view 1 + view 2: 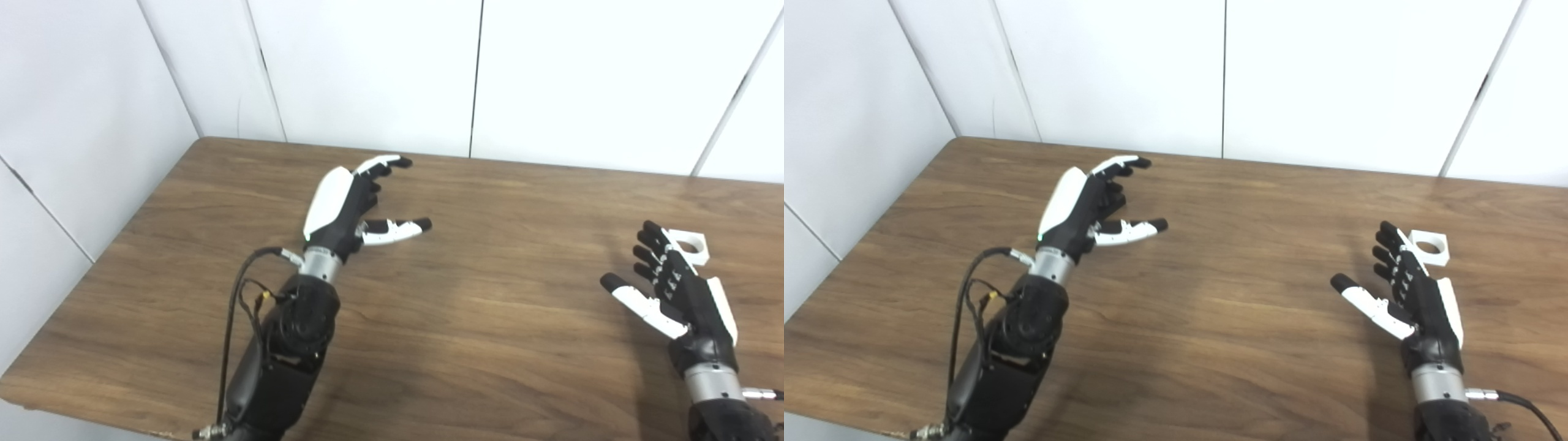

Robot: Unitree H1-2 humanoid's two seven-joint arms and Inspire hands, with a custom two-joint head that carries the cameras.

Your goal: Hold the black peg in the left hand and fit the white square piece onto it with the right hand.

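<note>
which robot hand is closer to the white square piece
Right. The right robot hand hovers open with its fingertips right beside the white square piece on the table. The left robot hand is open far across the table, holding nothing.

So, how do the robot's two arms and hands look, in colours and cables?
Both hands, left hand and right hand, have black fingers, white back shells, white black-tipped thumbs and silver wrist rings. The black left forearm carries loose black cables; a green light shows near its wrist.
</note>
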